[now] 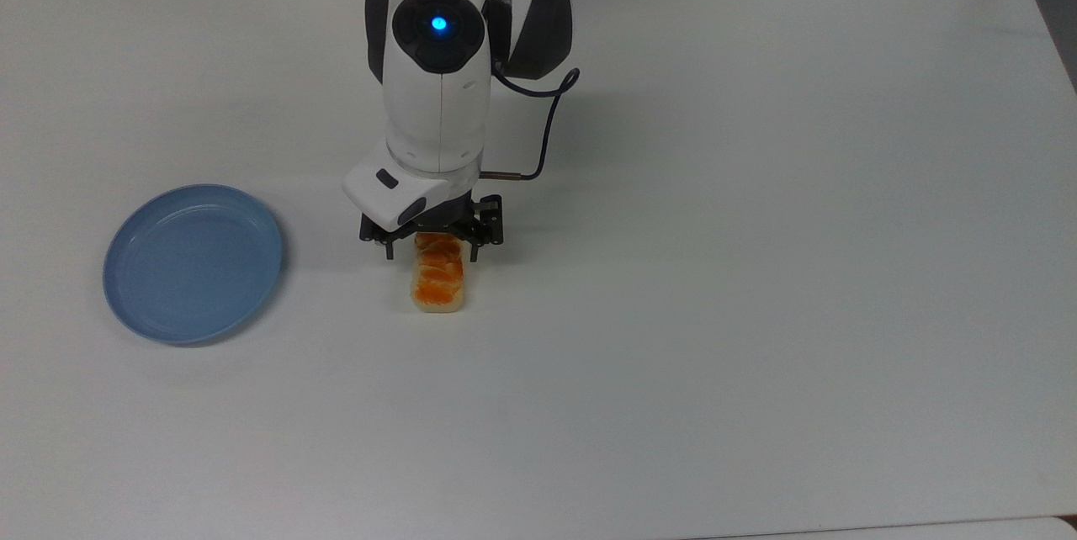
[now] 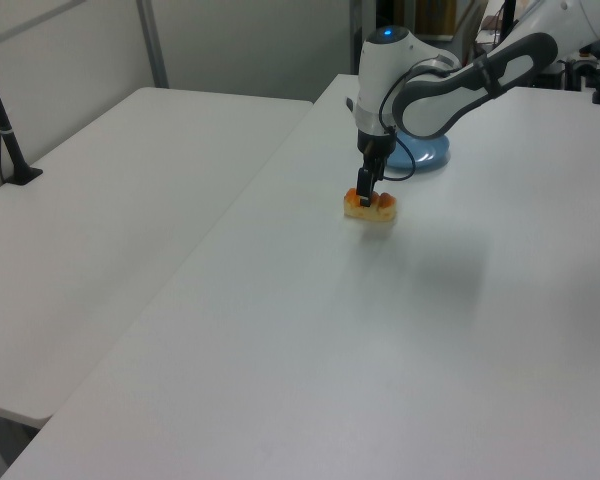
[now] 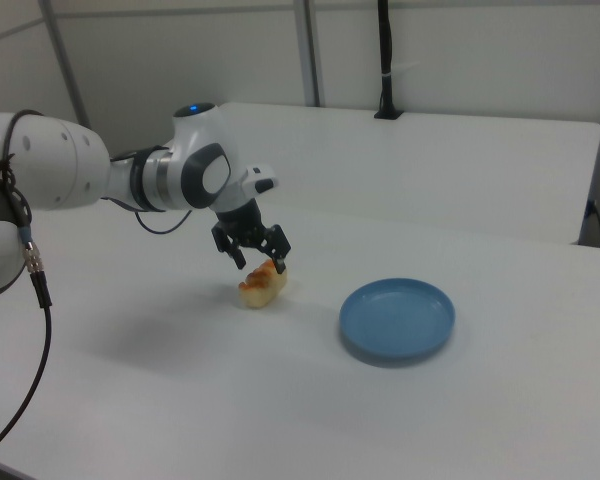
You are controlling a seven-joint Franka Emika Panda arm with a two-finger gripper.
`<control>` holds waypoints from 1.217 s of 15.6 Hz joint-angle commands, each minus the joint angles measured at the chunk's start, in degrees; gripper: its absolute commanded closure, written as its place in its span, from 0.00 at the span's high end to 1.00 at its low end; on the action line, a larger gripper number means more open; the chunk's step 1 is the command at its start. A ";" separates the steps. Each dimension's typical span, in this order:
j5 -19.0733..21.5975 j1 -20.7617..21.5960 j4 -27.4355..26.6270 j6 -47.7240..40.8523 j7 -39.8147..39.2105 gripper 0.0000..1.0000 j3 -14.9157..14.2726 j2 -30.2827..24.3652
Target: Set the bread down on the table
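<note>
Bread (image 1: 438, 278): we see one loaf lying on the white table (image 1: 757, 271), beside one blue plate (image 1: 192, 262) but apart. Our gripper (image 1: 431, 251) sits over it, fingers spread wide, not squeezing.

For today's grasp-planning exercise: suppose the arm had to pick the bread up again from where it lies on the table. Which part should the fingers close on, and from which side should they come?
Probably from straight above, closing across the narrow width of the bread near its middle. It lies flat on the table, long and slim, with its pale sides free. The open gripper already straddles it this way at one end. The blue plate stands well apart, so nothing blocks the fingers.
</note>
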 commanded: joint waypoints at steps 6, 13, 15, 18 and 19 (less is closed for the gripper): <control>0.02 2.84 -0.83 -19.19 1.71 1.00 0.50 -15.85; 2.04 2.31 -1.45 -33.63 1.62 1.00 1.11 -27.47; 3.79 2.05 -1.54 -33.63 1.62 1.00 1.11 -28.35; 5.30 1.87 -1.45 -33.63 1.62 1.00 1.03 -28.45; 5.38 1.70 -1.45 -33.72 1.62 1.00 1.03 -28.53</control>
